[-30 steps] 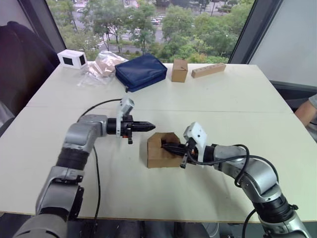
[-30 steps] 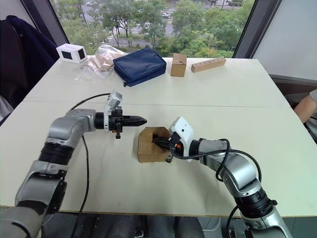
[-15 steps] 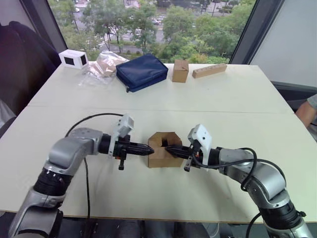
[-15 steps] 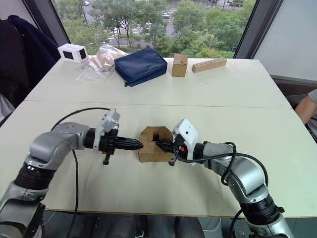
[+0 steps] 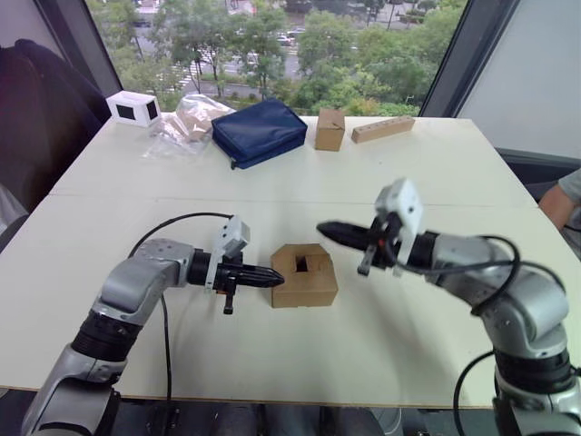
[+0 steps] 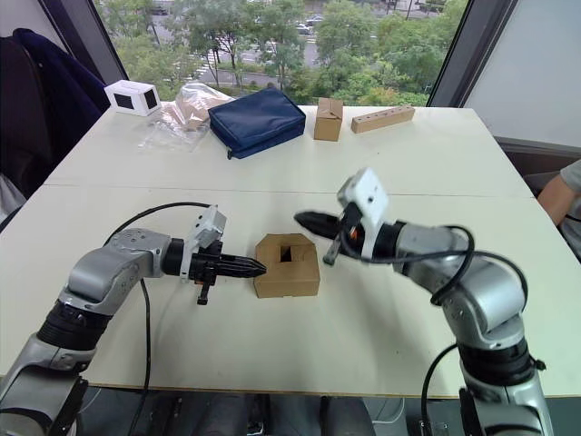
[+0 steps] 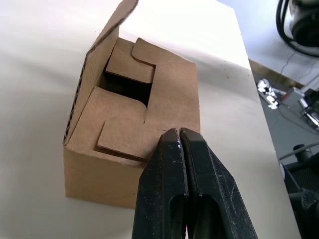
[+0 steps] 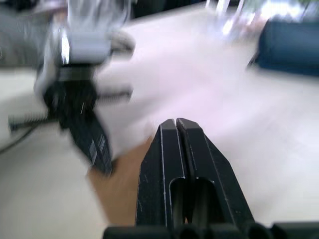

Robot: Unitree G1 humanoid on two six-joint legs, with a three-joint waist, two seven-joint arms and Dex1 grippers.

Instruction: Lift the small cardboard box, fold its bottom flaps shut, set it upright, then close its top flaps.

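Observation:
The small cardboard box (image 5: 304,277) sits on the white table (image 5: 408,173) in front of me. The flaps on its upward face are folded in, leaving a dark square gap in the middle, and one flap edge stands up (image 7: 107,37). My left gripper (image 5: 277,277) is shut, its tip against the box's left side, near the top edge (image 7: 178,132). My right gripper (image 5: 322,229) is shut and hovers above and just behind the box's right side, holding nothing.
Along the far edge lie a white box with a black window (image 5: 132,107), a clear plastic bag (image 5: 186,123), a navy pouch (image 5: 259,130), a taller brown carton (image 5: 329,129) and a wooden block with holes (image 5: 382,128). A person's arm (image 5: 565,198) shows at the right edge.
My right gripper has pulled out of the box's opening and risen up and back. The left gripper has moved in to the box's left side. The box now rests flat, opening upward.

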